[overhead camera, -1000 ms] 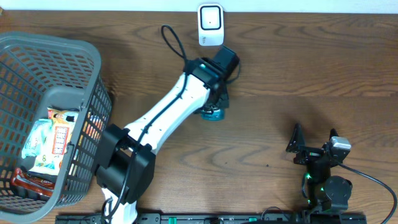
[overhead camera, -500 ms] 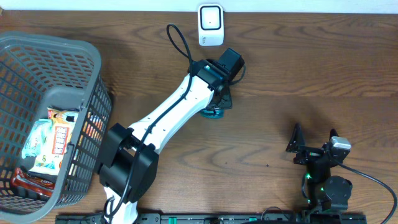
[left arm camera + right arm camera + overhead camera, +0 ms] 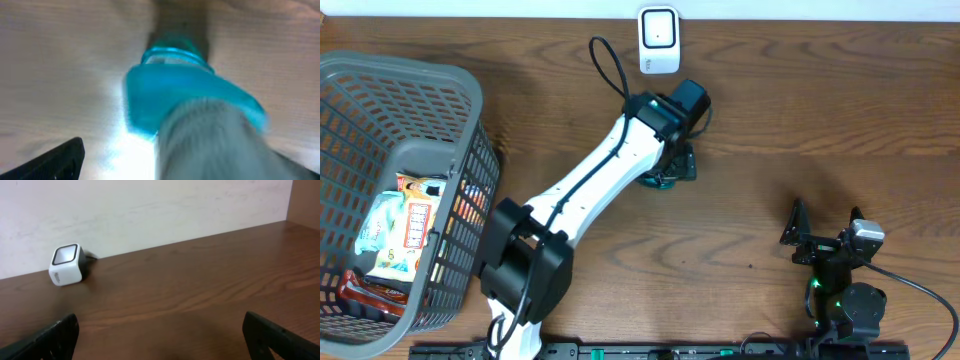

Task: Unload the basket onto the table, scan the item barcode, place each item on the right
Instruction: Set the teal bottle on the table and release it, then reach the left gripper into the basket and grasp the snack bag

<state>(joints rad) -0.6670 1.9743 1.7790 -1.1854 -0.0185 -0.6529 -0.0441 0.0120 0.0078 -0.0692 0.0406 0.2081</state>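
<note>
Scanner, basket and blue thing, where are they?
Scanner (image 3: 659, 38): overhead view, its white face.
Basket (image 3: 470, 130): overhead view, its right wall.
Blue thing (image 3: 150, 100): left wrist view, its blurry middle.

Right wrist view. Brown wood-grain worktop (image 3: 190, 290) runs back to a plain white wall (image 3: 150, 205). A small white cube scanner (image 3: 65, 271) with a dark back sits on the worktop at far left, close to the wall, its glossy face tilted upward. A brown panel (image 3: 305, 200) fills the upper right corner. Two dark fingers (image 3: 47, 340) show at the lower corners, spread wide, with nothing between them.
</note>
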